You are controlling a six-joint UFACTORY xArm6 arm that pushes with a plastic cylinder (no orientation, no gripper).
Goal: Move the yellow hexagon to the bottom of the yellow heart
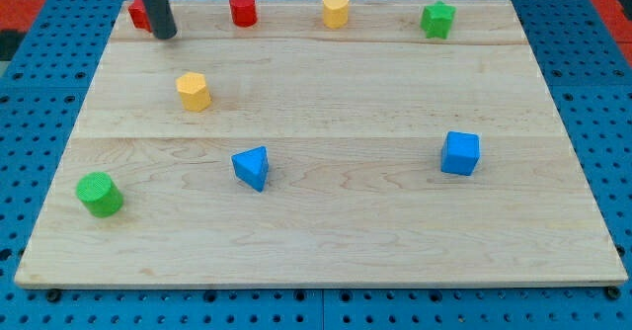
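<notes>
Camera view, my tip (164, 34) above-left of yellow hexagon (194, 91), yellow heart (336, 11) far right, no jaws.

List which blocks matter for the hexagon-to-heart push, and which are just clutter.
In the job:
yellow hexagon
yellow heart, at the view's top edge
my tip, up and to the view's left of the hexagon

Lying about:
red block partly behind the rod
red cylinder
green star
green cylinder
blue triangle
blue cube
</notes>
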